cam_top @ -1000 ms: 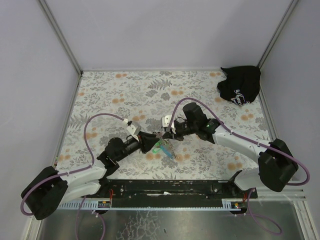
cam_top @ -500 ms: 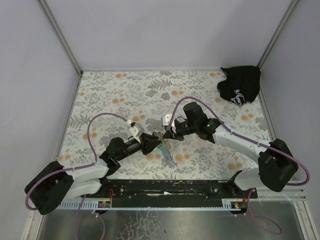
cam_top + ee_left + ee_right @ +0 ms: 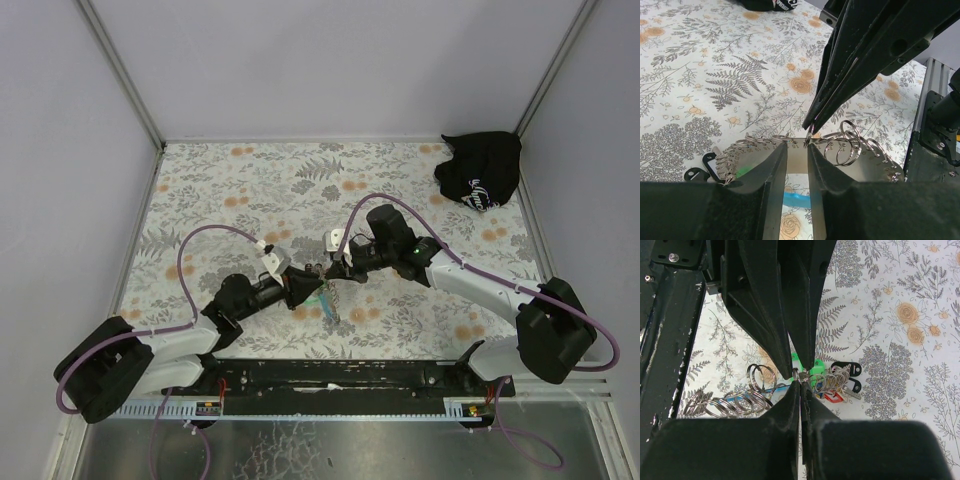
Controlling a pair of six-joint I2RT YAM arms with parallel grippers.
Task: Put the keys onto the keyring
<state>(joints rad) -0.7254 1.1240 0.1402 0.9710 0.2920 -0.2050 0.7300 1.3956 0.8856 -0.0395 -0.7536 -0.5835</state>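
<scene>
1. Keyring (image 3: 326, 296) bunched on the floral counter (image 3: 220, 190), just below centre of the overhead frame, caught between two end effectors meeting tip to tip.
2. Left end effector (image 3: 310, 290), reaching in from the lower left: jaws a narrow slot apart, with a chain of steel rings (image 3: 846, 145) draped across the fingertips (image 3: 771, 165). Cannot tell from either wrist view about any grip inside that slot. Judged a steadying role, propping the bundle up for the other arm.
3. Right end effector (image 3: 328, 271), entering from the right of the frame: fingers pressed all but together, tip set on a single ring at centre of the left-wrist view and apparently nipping it. Probably a bid to single out that ring for a key.
4. Keys (image 3: 852, 385), dark-headed with one red, lying right of centre in the right-wrist view, touching the bundle beside the green piece (image 3: 812, 374). Light-blue strap (image 3: 796, 197) low in the left-wrist frame, beneath the fingers. Threaded or merely tangled: too small to tell.
5. Open counter across the upper and left parts of the overhead frame. Black bag (image 3: 480, 172) well apart in the upper right corner. Black base rail (image 3: 340, 378) near along the bottom edge, the tightest margin for any pull toward the arms.
</scene>
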